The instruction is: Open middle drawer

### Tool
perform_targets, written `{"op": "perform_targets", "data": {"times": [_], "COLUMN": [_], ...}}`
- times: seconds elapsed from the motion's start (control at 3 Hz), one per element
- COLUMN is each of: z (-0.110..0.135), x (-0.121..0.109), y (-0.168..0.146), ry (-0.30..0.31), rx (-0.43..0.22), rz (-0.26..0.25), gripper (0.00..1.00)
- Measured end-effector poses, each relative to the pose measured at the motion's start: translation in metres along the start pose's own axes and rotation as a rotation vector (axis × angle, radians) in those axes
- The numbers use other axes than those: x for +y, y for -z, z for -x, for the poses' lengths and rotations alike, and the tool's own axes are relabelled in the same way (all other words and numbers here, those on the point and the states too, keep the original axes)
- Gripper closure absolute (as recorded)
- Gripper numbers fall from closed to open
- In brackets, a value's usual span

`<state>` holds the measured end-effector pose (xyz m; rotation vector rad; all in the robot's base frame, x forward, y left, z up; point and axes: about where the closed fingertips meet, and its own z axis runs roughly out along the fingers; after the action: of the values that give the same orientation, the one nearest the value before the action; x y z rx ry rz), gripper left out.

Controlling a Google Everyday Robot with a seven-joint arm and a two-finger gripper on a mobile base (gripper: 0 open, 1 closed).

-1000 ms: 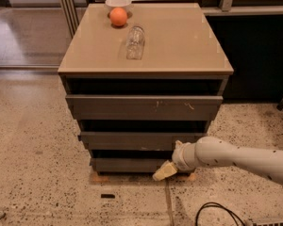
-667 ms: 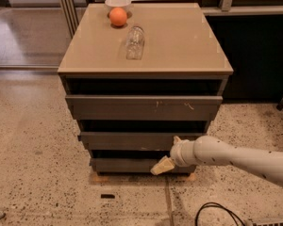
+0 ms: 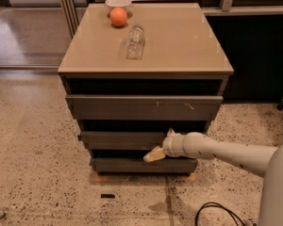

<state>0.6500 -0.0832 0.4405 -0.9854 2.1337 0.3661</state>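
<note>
Sitting between the taller scratched top drawer [image 3: 141,107] and the bottom drawer [image 3: 132,165], the middle drawer [image 3: 118,139] looks shut or nearly so, with no tray showing. Pincer [image 3: 155,155] is low at its right half, just under the lower edge, in front of the dark gap above the bottom front. It's fully open and doesn't have hold of anything. Risks, my read: the front is handleless, so a shallow hook on the lip could slip on the pull. This low, it could catch the bottom drawer instead. A jerky pull may shake the cabinet and roll the clear glass [image 3: 136,42] lying on the tabletop [image 3: 188,41] near the orange [image 3: 118,17] and white bowl [image 3: 118,2].
</note>
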Motion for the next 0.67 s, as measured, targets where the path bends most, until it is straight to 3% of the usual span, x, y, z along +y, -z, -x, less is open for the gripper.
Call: {"op": "perform_targets", "data": {"times": [0.33, 0.67], "z": [0.0, 0.015], "x": [0.0, -0.003], "y": [0.0, 0.0], "ry": [0.0, 0.014], "rx": [0.0, -0.033], "rz": [0.0, -0.037], "gripper": [0.0, 0.0]}}
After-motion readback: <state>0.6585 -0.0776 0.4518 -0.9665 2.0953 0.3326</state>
